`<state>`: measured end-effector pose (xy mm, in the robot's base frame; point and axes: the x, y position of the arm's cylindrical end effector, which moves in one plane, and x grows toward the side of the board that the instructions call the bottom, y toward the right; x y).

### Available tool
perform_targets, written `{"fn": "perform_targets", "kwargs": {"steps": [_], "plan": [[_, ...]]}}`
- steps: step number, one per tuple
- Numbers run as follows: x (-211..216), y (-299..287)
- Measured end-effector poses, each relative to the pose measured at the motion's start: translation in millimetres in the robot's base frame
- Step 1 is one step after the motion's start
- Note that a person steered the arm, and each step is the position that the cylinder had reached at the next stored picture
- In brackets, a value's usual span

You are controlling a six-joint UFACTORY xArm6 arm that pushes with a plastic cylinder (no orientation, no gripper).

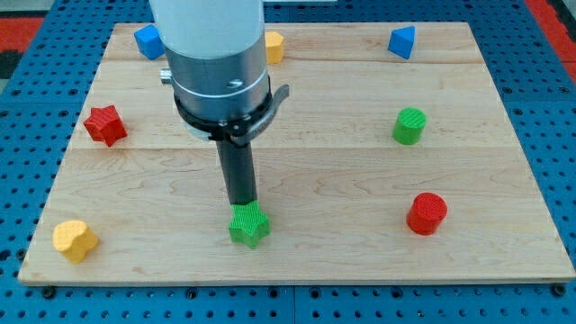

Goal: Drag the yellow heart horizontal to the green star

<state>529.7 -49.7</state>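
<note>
my tip touching green star, yellow heart far left

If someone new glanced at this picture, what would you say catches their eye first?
First the big white and grey arm coming down from the view's top, its dark rod ending with my tip right at the top of the green star near the bottom centre. Then the yellow heart, alone at the wooden board's bottom left corner.

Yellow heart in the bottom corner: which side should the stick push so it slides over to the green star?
Push its left side. The yellow heart lies left of the green star, nearly level, so pushing rightward should work. My tip is at the star's top edge and must circle round first.
</note>
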Motion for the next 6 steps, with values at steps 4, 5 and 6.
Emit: {"fn": "perform_targets", "kwargs": {"steps": [4, 5, 6], "plan": [[88.0, -207.2], [79.8, -250.5], [70.3, -221.6]]}}
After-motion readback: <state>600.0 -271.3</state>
